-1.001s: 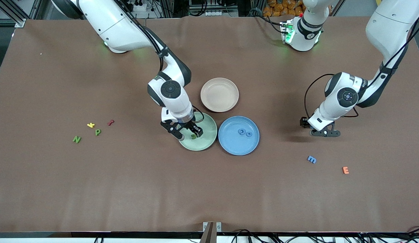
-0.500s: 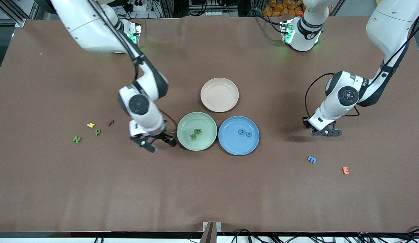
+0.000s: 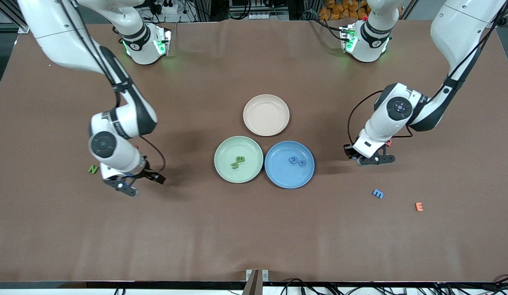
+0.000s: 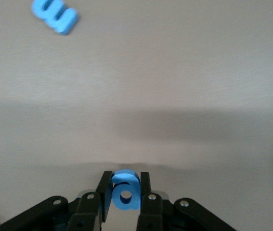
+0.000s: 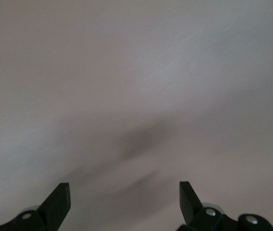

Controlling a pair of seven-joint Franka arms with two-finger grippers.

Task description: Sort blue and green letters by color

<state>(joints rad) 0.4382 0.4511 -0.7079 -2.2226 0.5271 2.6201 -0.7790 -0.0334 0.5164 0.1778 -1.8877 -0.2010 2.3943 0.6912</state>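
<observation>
Blue letter (image 4: 125, 191) between left fingers (image 4: 147, 204)

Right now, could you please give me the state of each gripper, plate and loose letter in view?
left gripper: shut on blue letter
right gripper: open, holding nothing
green plate: holds two green letters
blue plate: holds two blue letters
beige plate: empty
blue M: loose on table
green N: loose on table
</observation>
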